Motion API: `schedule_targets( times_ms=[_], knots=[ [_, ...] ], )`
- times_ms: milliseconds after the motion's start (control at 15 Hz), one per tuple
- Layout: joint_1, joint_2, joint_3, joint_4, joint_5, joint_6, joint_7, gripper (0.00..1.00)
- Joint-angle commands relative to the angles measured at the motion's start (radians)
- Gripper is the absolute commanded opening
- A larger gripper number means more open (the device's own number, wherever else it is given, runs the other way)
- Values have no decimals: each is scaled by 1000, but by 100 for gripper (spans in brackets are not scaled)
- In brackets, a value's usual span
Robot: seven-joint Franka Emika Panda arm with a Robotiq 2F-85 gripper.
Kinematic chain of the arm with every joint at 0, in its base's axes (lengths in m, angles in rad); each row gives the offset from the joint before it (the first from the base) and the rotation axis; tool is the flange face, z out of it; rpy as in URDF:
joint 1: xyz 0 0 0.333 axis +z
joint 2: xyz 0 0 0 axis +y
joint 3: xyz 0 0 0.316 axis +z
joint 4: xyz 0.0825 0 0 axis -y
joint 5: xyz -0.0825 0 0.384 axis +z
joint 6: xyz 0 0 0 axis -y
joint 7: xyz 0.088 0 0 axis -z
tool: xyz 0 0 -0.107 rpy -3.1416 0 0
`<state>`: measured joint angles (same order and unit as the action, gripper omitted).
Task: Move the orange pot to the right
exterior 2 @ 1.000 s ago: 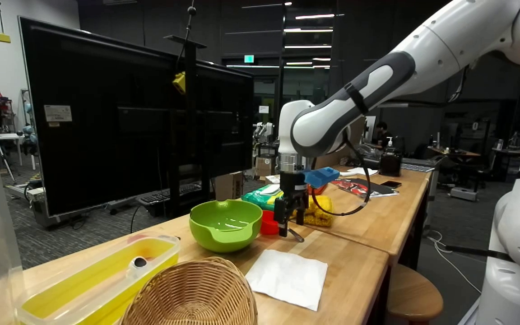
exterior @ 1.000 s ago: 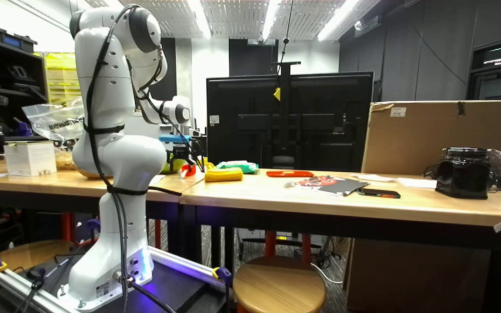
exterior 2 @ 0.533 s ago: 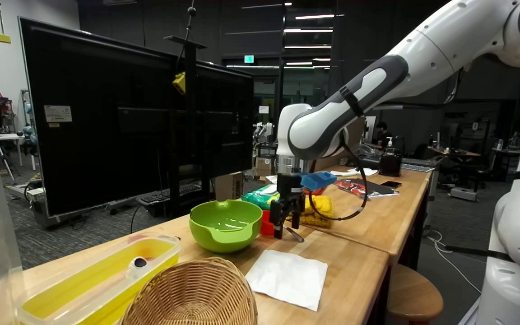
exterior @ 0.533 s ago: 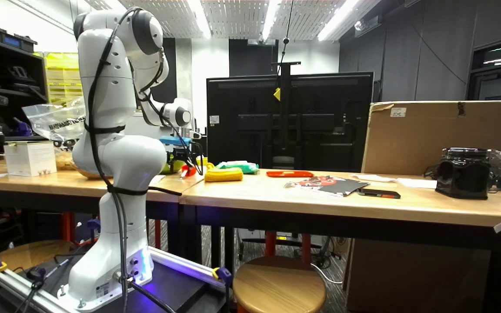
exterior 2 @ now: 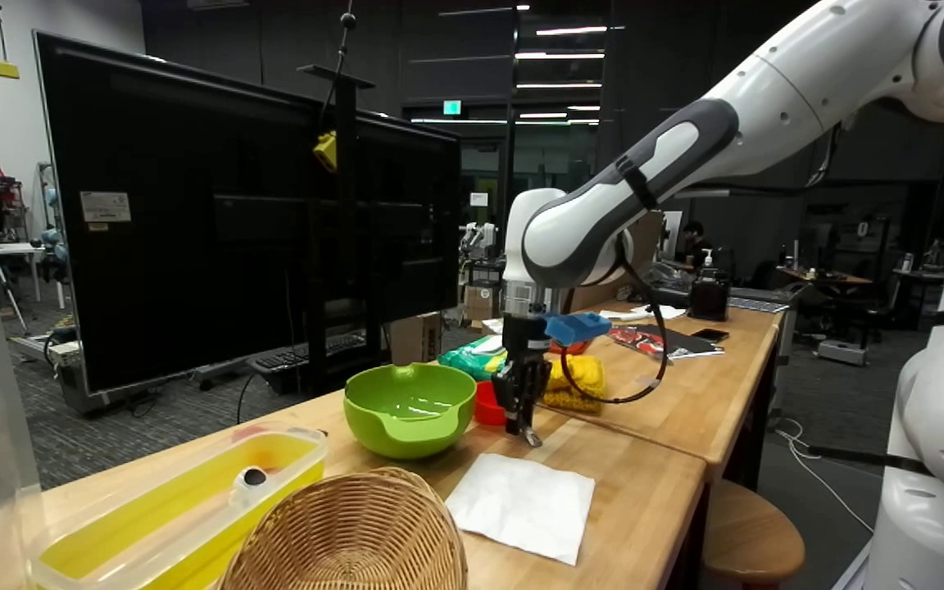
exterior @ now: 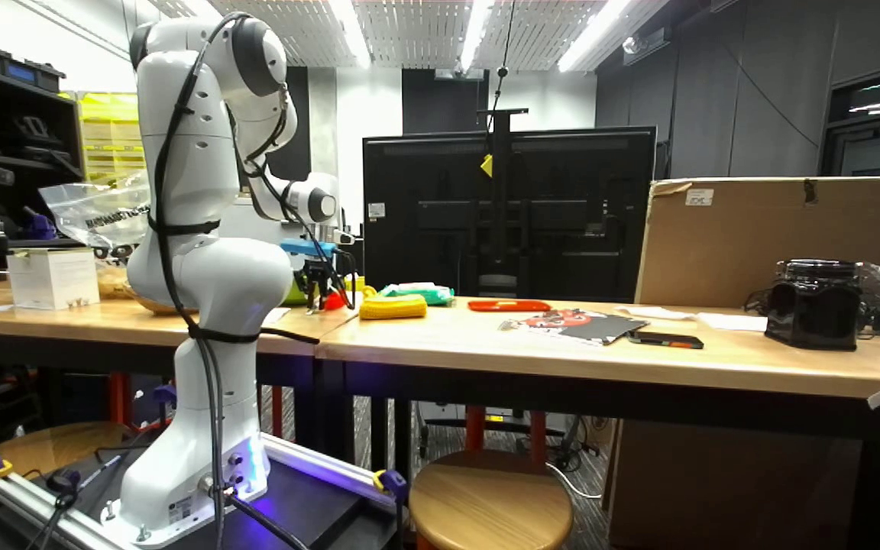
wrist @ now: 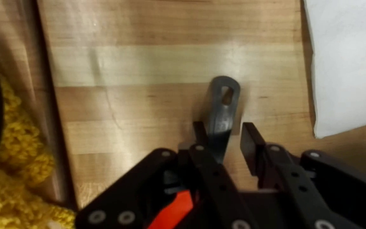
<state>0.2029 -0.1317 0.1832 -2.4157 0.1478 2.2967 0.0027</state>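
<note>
Sitting leftmost in an exterior view: yellow-sided tray [exterior 2: 152, 516], then wicker basket [exterior 2: 357, 508]; neither needed, skip. Next, green bowl [exterior 2: 406, 442]. Just right of it, orange pot [exterior 2: 487, 407], looks red here, small, on the table [exterior 2: 636, 467]. Touching the bowl? Can't tell. Then my gripper [exterior 2: 519, 428], pointing down, pot body to its left from this angle. Past me, yellow cloth [exterior 2: 588, 370].

Wrist view, same direction: yellow cloth, table seam [wrist: 51, 98], then one of my fingers [wrist: 201, 135], touching or just beside the metal handle [wrist: 222, 117], can't say which. That handle is the key relation: runs up from the pot body (mostly hidden behind me at the bottom), long axis passing between my fingers with a slight lean right, holed end out beyond them. Then a visible gap, my other finger, then white napkin [wrist: 351, 70], well apart. So jaws apart, straddling, nothing clamped; they'd close across the handle's width, alignment looks fine.

Step, my call: lining up the grasp, task early. Next move: bring jaws together. Handle's off-centre, so the nearer finger probably meets it first and could swing the pot. Low enough? Depth doesn't read. Then rightward, likely toward the yellow cloth in both exterior views, which would be leftward in the wrist view. Cloth may block, so probably lift over.
</note>
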Motion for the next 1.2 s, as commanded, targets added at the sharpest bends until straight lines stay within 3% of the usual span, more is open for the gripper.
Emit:
schedule_targets(
  times_ms=[0,67,600,1133],
  knots=[
    [1,5,-5,12,23,2,-24,3],
    [1,5,-4,12,21,2,-22,0],
    [-5,-13,-4,13,10,-1,17,4],
    [-41,-93,-15,-31,4,58,159,4]
  ],
)
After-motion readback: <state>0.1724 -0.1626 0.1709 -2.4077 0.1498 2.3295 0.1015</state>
